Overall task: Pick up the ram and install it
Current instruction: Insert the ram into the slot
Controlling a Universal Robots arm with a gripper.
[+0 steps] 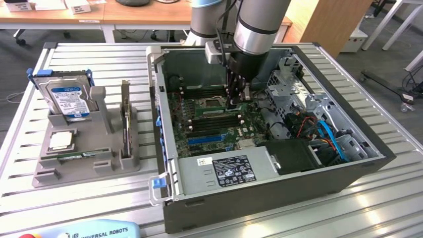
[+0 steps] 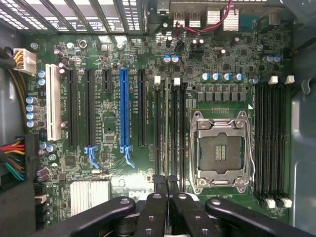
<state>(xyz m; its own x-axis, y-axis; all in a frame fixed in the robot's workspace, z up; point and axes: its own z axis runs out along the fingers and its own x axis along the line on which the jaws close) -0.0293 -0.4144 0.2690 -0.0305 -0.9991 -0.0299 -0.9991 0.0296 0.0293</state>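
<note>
Pick-up is complete, installation is not confirmed. The hand (image 1: 236,103) is inside the open computer case (image 1: 264,198) on the worktop (image 1: 86,208), its fingers closed on the ram (image 2: 167,133). The ram is seen edge-on as a thin greenish strip, aligned along a memory slot just beside the empty processor socket (image 2: 219,148). Whether it is fully seated cannot be determined. No damage is visible.

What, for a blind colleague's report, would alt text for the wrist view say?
Shut black metal claw poised over long black memory slots on a green motherboard, beside an empty silver-framed processor socket; a blue expansion slot lies further off.
</note>
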